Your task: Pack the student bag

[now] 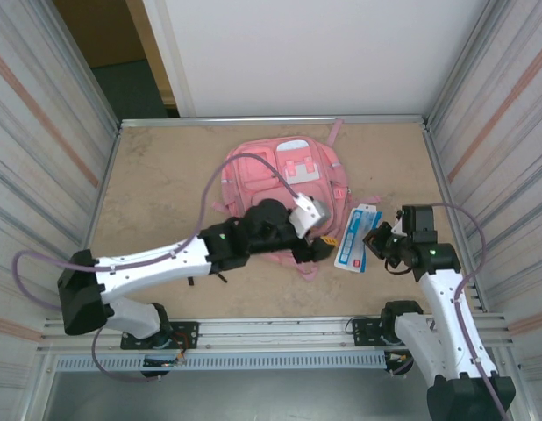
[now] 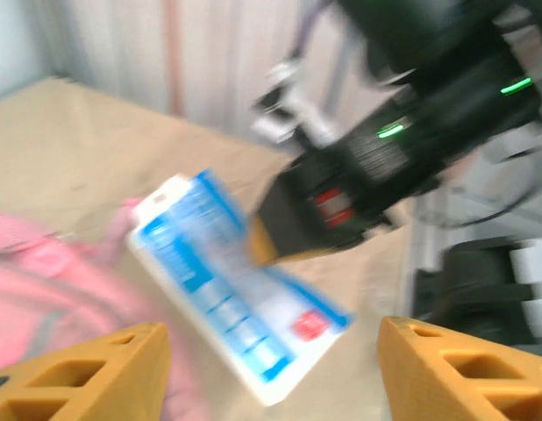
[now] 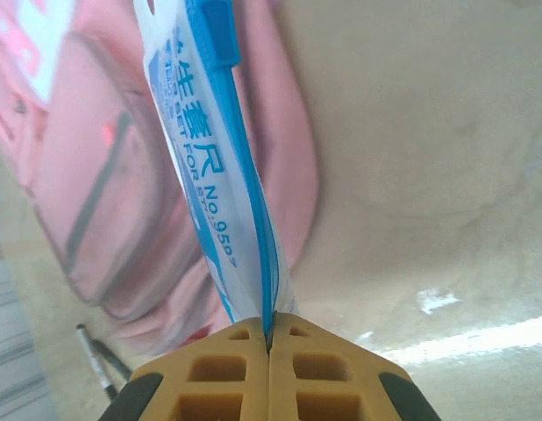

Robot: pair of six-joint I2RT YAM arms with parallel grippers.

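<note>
While the student bag (image 1: 284, 175) lay flat on the desk (image 1: 166, 175), toward its far edge, the right tool (image 3: 269, 326) was clamped shut on the edge of a blue-and-white packet (image 3: 220, 189) just beside the bag's right side. The left tool (image 2: 271, 331) hung over the bag's near edge, its fingers (image 2: 104, 364) spread wide with nothing between them, facing the packet.

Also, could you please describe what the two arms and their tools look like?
The left arm and right arm have white links with black joints and bases; a mauve cable loops along each. A small green light glows on the right arm. The left tool and right tool have orange-yellow fingers moulded with rectangular pockets.
</note>
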